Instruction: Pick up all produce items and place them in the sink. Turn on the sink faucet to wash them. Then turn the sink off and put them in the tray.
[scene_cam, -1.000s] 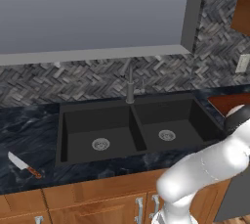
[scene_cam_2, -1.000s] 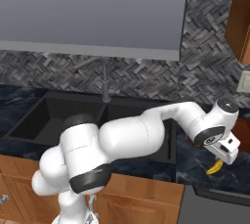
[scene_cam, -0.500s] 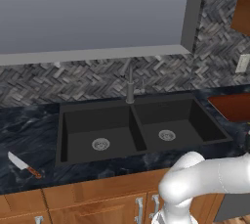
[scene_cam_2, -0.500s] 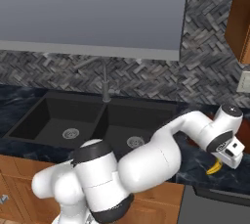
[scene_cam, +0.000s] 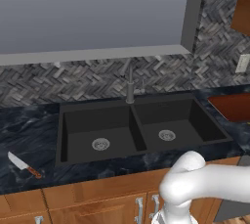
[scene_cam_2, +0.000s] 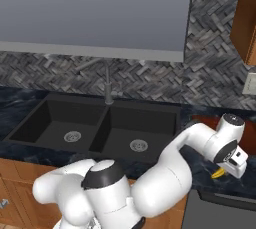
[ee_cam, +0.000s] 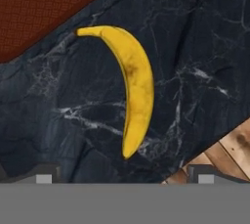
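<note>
From the left base view: matte black double-basin sink [scene_cam: 141, 127] set into a dark marbled tabletop [scene_cam: 29, 130], a round silver drain in each basin. Slim dark grey faucet [scene_cam: 130, 83] stands upright behind the divider. Red-handled knife [scene_cam: 23, 164] lies flat on the tabletop left of the sink. Reddish-brown tray [scene_cam: 233, 106] at far right, flat, partly cut off. Herringbone stone backsplash; wood cabinet fronts below.

Right base view: claw [scene_cam_2: 234, 162] reaches low over the tabletop right of the sink, with the yellow banana [scene_cam_2: 218, 173] peeking out beneath it.

Hand view: banana [ee_cam: 132, 83] curved, smooth, faint brown flecks, lying flat on veined black marble, just beside the tray's textured corner [ee_cam: 44, 8]. Claw tips wide apart, holding nothing. No writing visible.
</note>
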Robot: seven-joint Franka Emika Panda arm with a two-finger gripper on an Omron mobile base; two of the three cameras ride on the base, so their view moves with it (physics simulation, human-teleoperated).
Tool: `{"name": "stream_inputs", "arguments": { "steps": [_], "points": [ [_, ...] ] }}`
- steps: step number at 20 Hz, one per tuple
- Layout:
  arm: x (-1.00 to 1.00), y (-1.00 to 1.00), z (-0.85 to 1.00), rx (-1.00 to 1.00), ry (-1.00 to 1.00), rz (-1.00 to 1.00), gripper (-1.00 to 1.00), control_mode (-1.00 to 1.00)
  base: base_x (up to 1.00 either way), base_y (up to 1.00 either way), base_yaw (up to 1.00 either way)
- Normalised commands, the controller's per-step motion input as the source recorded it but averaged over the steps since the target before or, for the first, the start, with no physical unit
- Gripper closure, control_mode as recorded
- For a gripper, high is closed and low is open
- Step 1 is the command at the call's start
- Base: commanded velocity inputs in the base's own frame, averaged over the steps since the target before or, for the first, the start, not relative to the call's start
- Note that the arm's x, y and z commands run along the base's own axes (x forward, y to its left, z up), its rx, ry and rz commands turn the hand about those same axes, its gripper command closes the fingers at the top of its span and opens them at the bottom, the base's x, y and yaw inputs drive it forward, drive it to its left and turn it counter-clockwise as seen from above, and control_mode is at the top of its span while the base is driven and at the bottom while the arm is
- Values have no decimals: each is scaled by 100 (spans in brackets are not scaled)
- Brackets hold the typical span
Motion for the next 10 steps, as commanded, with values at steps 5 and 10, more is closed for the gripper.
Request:
{"name": "stream_inputs", "arguments": {
  "steps": [5, 10],
  "points": [
    [0, -14, -25, 0, 0, 0, -100, -100, 0, 0, 0],
    [0, -6, -28, 0, 2, 0, -100, -100, 0, 0, 0]
  ]
}}
